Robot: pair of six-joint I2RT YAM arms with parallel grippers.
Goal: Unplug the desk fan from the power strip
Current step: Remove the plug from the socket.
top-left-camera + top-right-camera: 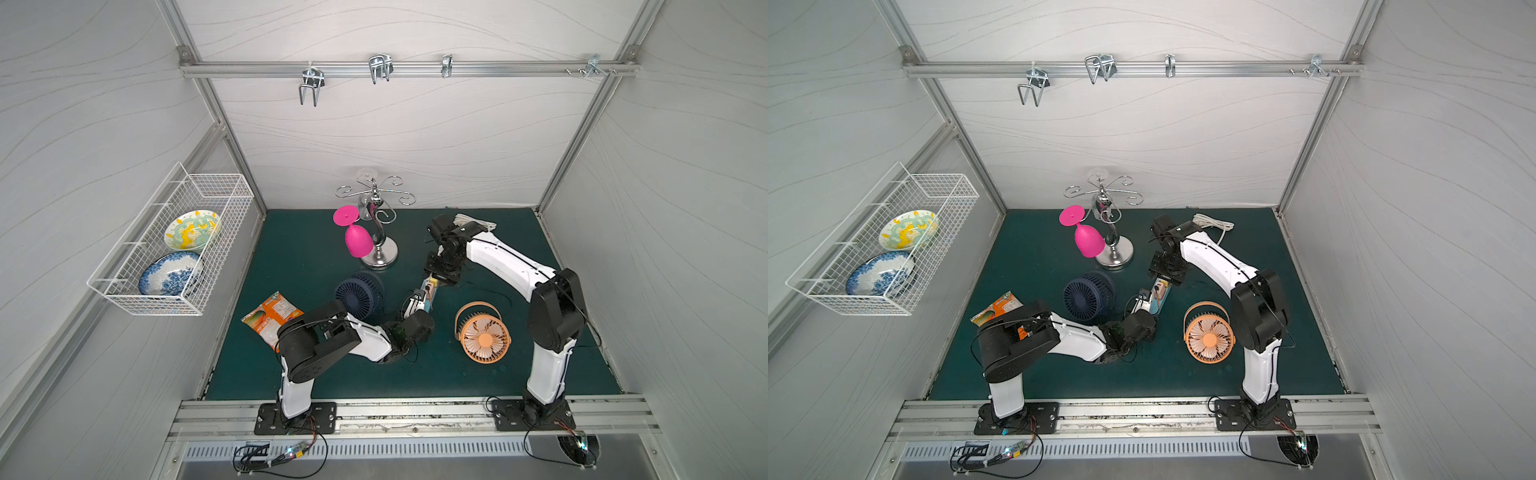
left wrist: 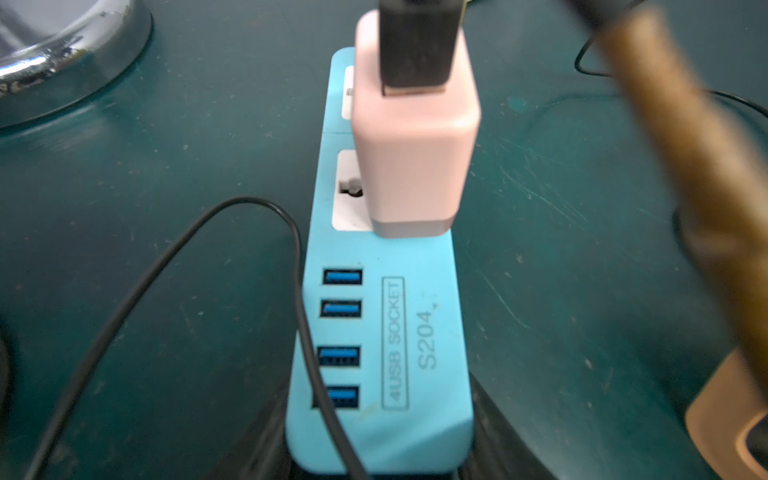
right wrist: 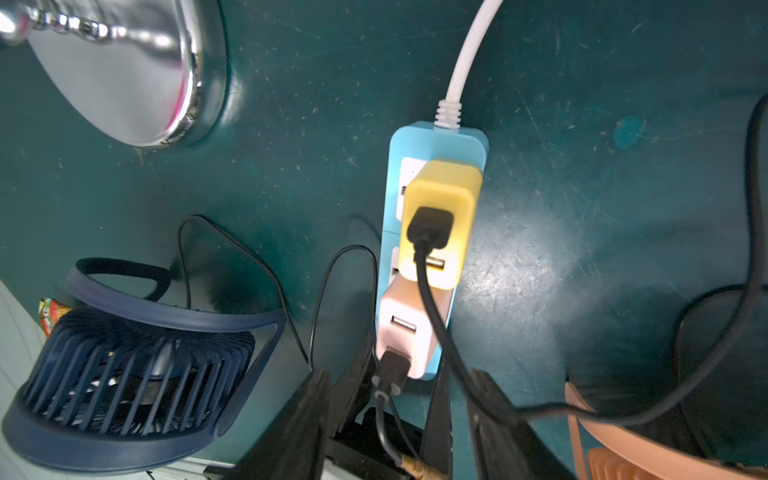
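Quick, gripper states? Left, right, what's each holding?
Left gripper: closed on the USB end of the power strip.
Right gripper: open, holding nothing; the pink plug adapter sits in its socket, ungripped.

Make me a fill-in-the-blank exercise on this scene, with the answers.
The power strip has ___ USB ports. Next to the pink adapter, the other adapter plugged into it is coloured ___. The left gripper is shut on the ___. The wall basket holds ___ dishes.
Answers: four; yellow; power strip; two.
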